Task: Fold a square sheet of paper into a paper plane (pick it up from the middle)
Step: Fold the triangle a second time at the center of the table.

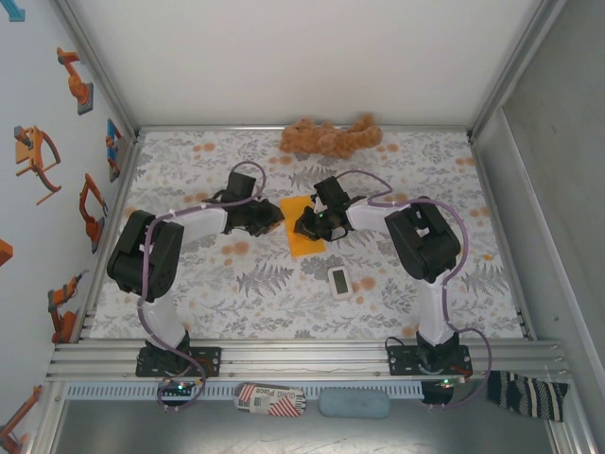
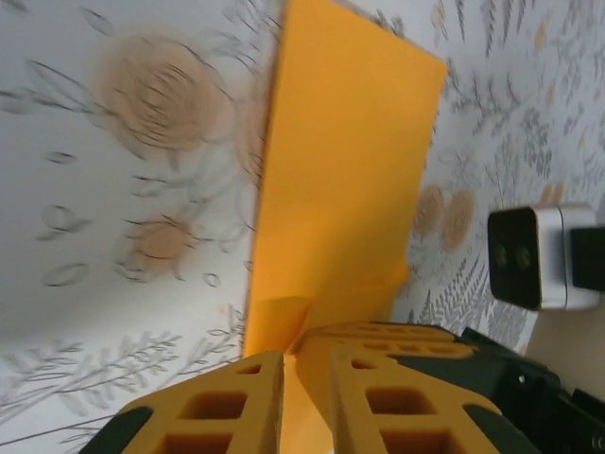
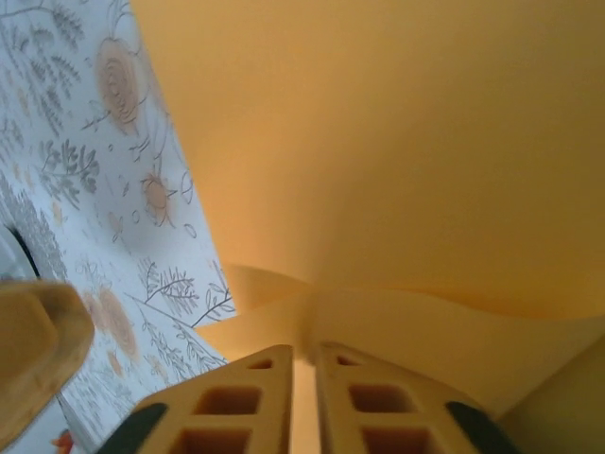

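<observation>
Fingers (image 2: 222,407) of the right gripper pinch one square sheet of paper (image 1: 301,241)
At its 9 o'clock edge the left gripper (image 2: 288,364), at 3 the right gripper (image 3: 304,364); one plush toy (image 1: 331,139) at 12

The floral bench (image 1: 236,303) carries 3 things: a brown plush toy (image 1: 331,139) at 12 o'clock, the square sheet of paper (image 1: 302,241) at centre, and a white device (image 1: 340,281) toward 5 o'clock.

Perhaps "Place", hard to read for sure, on the red-and-white striped packet (image 1: 269,399) in front of the table (image 1: 236,293). Display of the small white device (image 1: 340,281) too small to read.
</observation>
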Controlling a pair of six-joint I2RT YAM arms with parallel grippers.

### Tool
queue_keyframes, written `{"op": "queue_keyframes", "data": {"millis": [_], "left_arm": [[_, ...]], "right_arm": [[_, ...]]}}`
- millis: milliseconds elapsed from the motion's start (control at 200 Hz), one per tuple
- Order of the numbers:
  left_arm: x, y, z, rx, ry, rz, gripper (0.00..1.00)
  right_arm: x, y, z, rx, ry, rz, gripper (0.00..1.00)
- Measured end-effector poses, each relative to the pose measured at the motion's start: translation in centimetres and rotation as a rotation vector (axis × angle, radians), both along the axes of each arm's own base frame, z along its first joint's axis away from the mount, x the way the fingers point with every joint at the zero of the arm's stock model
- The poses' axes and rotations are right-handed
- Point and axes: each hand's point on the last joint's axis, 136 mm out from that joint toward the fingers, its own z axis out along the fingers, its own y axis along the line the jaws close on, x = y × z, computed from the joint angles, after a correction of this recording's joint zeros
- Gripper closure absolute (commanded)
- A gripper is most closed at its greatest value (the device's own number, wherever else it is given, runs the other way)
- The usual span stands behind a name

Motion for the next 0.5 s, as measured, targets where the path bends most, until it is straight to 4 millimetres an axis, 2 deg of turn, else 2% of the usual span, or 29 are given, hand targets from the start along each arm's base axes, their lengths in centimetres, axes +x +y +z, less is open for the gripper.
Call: {"op": "queue_keyframes", "data": {"millis": [110, 245, 501], "left_arm": [[-0.4, -1.3, -0.3, 0.007, -0.006, -0.041, 0.89], [-0.5, -1.8, -0.8, 0.021, -0.005, -0.064, 0.94], [-0.4, -2.5, -1.7, 0.048, 0.003, -0.102, 0.98]], "right_arm": [[0.0, -0.1, -0.1, -0.005, 0.001, -0.002, 0.97], [0.0, -0.1, -0.1, -0.005, 0.001, -0.002, 1.00], [0.0, -0.1, -0.1, -0.006, 0.002, -0.001, 1.00]]}}
